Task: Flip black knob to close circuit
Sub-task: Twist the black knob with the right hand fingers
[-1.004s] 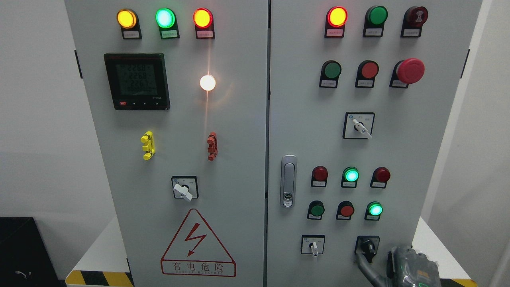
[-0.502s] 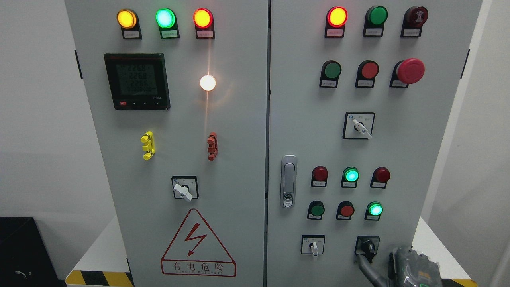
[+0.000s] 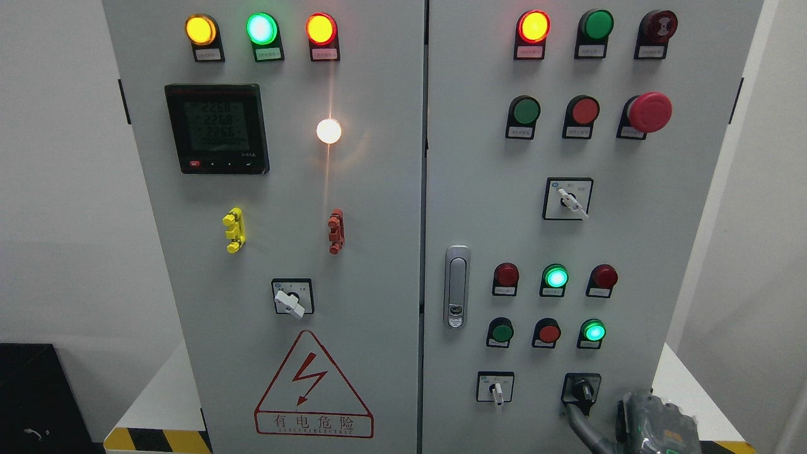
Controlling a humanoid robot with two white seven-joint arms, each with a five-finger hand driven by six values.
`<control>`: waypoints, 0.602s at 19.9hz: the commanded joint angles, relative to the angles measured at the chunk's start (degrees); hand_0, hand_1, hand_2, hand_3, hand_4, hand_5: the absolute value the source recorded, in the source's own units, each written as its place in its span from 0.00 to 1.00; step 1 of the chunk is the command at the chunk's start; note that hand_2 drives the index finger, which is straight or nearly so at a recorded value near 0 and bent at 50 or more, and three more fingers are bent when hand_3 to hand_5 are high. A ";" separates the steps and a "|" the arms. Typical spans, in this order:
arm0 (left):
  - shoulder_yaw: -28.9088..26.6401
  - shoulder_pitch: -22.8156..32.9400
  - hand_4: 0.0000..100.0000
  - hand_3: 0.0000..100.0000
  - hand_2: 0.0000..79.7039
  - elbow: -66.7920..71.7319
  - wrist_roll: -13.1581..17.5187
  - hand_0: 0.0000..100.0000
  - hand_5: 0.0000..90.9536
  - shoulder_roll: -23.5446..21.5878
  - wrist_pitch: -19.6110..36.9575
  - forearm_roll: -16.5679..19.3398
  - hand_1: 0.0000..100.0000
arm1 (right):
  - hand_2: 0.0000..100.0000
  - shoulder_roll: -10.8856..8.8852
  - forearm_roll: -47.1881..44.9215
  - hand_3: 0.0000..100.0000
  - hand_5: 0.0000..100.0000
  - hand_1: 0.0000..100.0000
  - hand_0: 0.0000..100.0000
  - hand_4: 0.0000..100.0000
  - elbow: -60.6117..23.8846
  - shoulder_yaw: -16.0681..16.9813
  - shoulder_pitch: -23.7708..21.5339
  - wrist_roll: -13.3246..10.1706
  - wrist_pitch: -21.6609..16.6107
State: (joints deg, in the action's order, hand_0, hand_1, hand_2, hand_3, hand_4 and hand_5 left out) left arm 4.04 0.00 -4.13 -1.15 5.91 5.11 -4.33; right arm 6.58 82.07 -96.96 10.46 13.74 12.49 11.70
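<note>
Currently I see the right hand (image 3: 656, 425) at the bottom right corner of the electrical cabinet (image 3: 378, 189), only partly in frame. One grey finger (image 3: 583, 429) reaches up and left, its tip just below the black knob (image 3: 583, 389); I cannot tell whether it touches. The rest of the fingers are cut off by the frame edge, so I cannot tell whether the hand is wide or curled. It holds nothing that I can see.

The black knob sits in the lowest row of the cabinet's right door, near that door's bottom right corner. Its handle points down and slightly right. Just left of it is a white-handled selector switch (image 3: 495, 388). Above the knob a lit green indicator (image 3: 593, 331) glows, with a red pushbutton (image 3: 548, 333) beside it. The door latch (image 3: 456, 287) lies along the right door's left edge. The left door carries a digital meter (image 3: 216, 128) near its top left and a red lightning warning triangle (image 3: 313, 388) at its bottom edge.
</note>
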 commanded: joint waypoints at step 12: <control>0.00 0.35 0.00 0.00 0.00 0.00 0.01 0.12 0.00 -0.03 -0.02 0.02 0.56 | 0.92 -0.16 -0.33 1.00 1.00 0.00 0.00 1.00 0.10 2.46 0.15 0.16 -0.09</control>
State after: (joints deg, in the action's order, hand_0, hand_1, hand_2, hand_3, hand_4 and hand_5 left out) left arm 4.04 0.00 -4.13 -1.13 5.91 5.11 -4.33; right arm 6.49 81.84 -96.91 11.80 13.86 12.50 11.49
